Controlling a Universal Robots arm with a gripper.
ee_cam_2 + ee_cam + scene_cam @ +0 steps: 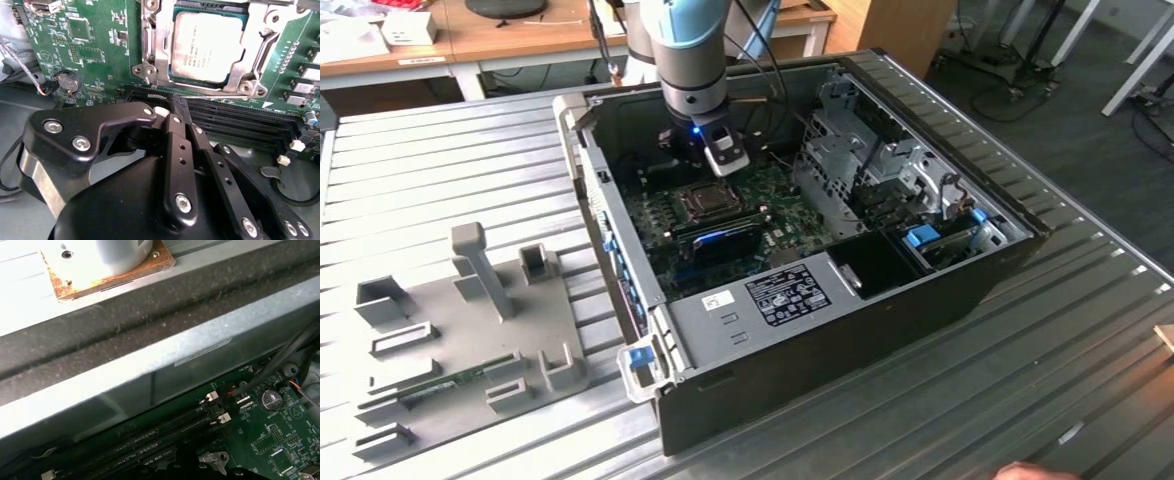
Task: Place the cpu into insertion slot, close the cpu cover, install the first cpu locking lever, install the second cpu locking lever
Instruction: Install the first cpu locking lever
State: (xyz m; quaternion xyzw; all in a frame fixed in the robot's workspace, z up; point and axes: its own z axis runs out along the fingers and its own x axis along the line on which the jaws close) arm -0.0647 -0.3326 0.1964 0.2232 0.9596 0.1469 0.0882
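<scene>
The cpu (207, 47), a silvery square chip, lies in the insertion slot (249, 89) on the green board. The silver cpu cover (162, 55) lies flat around it, its cut-out centre showing the chip's face. Thin wire levers run along the socket's edges; I cannot tell whether they are latched. My gripper (171, 107) hovers beside the socket over the black memory strips (240, 122), fingers together with nothing between them. In the exterior view the gripper (724, 165) hangs inside the open case just behind the cpu (708, 200).
The computer case (854, 330) lies open on a ribbed metal table. A grey drive cage (854, 150) stands on the exterior view's right of the board. A grey fixture plate (454, 330) sits on its left. The case wall (150, 365) rises close behind the gripper.
</scene>
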